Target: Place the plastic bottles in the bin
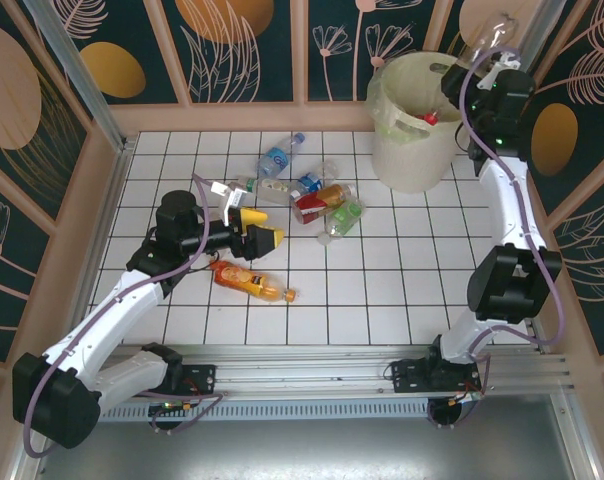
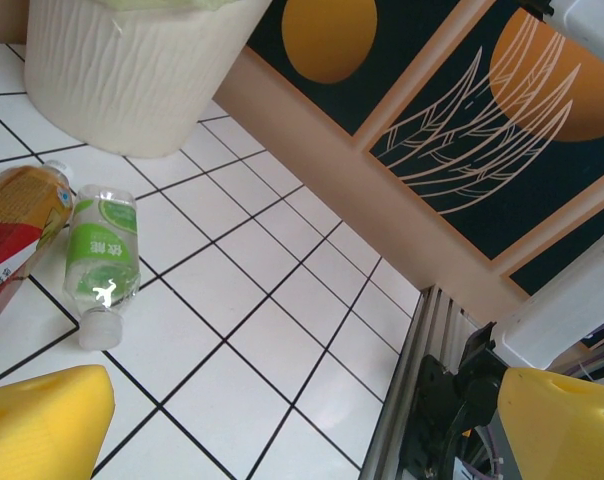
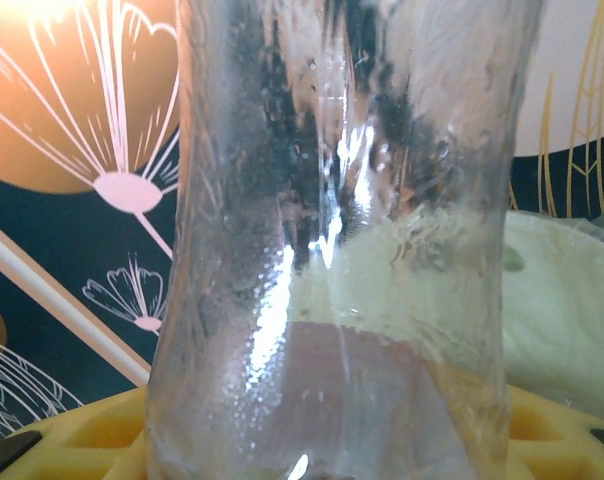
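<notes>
Bottles: an orange one (image 1: 250, 282) lies nearest, beside the left gripper (image 1: 264, 227), which hangs wide and empty; a cluster (image 1: 317, 200) lies mid-table (image 1: 382, 290). Far right, the right gripper (image 1: 490, 68) clasps a clear bottle (image 3: 332, 250) just beside the bin (image 1: 412, 150) rim. Judged early: most bottles not yet binned

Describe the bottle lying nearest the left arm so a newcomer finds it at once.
Start at the white tiled table and find the yellow-tipped left gripper. Just nearer the arm bases lies an orange bottle on its side. Unlike the cluster of bottles farther back, it lies alone.
</notes>
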### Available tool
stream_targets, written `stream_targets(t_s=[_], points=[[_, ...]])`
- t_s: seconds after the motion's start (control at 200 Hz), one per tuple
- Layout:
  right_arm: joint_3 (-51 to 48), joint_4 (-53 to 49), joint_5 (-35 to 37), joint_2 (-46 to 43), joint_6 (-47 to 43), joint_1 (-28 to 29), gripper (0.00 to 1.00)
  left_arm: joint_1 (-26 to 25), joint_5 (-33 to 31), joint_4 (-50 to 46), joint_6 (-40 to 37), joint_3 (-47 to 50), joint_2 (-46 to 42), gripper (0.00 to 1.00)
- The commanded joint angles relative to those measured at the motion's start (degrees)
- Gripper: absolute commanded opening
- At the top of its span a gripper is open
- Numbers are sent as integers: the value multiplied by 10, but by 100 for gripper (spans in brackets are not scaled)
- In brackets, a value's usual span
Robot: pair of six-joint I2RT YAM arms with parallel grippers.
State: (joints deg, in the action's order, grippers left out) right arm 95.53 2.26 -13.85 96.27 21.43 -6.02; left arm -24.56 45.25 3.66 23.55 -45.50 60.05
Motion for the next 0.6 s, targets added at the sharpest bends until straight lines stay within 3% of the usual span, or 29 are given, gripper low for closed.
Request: stream_targets(t_s=[0.0, 0.595], points=[[35, 27, -23, 1, 28, 4, 47, -3, 13, 18, -13, 6, 3, 99], [224, -136, 113, 165, -71, 39, 48, -3, 4, 10, -16, 2, 21, 99]])
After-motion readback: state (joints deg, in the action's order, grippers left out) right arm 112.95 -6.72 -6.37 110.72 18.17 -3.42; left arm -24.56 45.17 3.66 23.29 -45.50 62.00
